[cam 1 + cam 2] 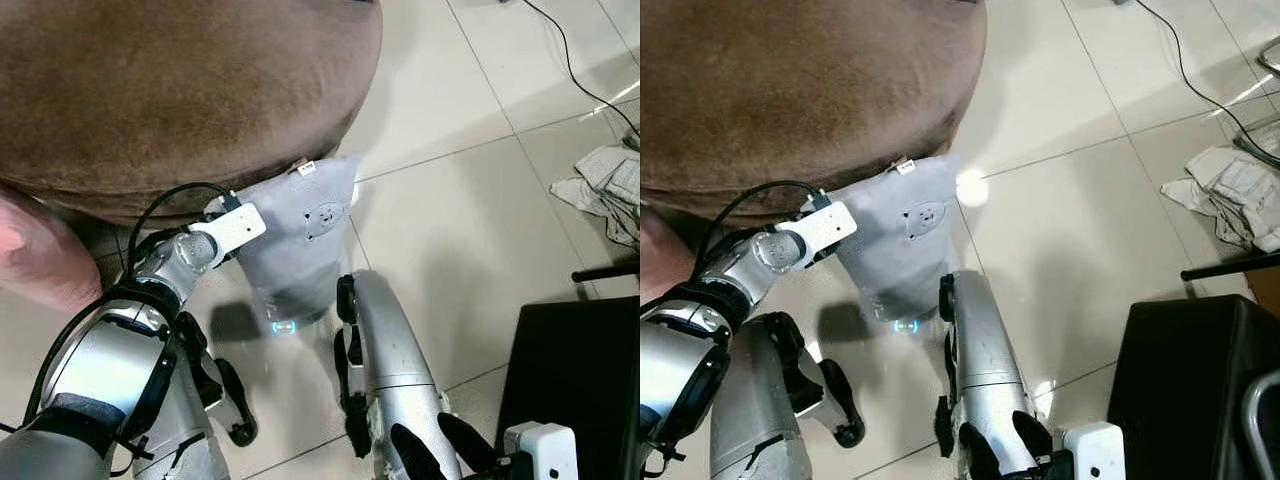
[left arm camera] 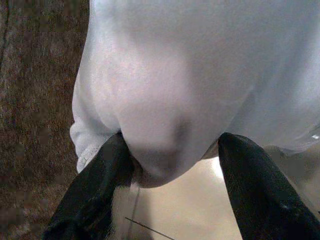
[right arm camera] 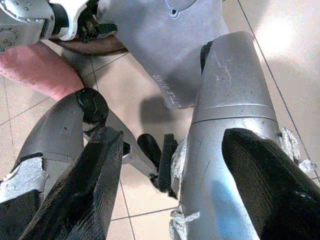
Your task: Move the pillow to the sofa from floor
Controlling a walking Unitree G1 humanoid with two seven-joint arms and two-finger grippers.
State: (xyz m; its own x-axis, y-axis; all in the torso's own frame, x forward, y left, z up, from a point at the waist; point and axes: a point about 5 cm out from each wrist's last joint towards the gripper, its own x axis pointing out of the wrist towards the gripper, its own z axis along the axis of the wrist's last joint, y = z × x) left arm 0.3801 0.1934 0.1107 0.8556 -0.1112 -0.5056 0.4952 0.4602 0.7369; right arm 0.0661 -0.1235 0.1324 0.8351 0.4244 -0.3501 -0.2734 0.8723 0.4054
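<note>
Your pillow (image 1: 298, 240) is a pale grey cushion with a small bear-face patch and a white tag at its upper corner. It stands on end against the front edge of the brown sofa (image 1: 170, 90), its lower end over the tiled floor (image 1: 450, 220), between the robot's two legs in the head views. Whether that lower end touches the tiles you cannot tell.

Look at the left wrist view: a bulging fold of the pillow sits right between the two black fingers (image 2: 95, 195), which are spread apart, one on each side of the fold. One finger lies against the fabric beside the sofa's brown pile; the other is just beside it. The left gripper (image 1: 228, 215) reaches in at the pillow's side, by the sofa's edge.

Your right gripper (image 3: 172, 195) is low by the robot's right leg, well apart from the pillow, its jaws spread wide with nothing between them but the leg below.

A pink cushion (image 1: 40, 255) lies to the left, a crumpled cloth (image 1: 605, 190) and a black cable (image 1: 575, 60) to the right, a black box (image 1: 570, 380) nearby.
</note>
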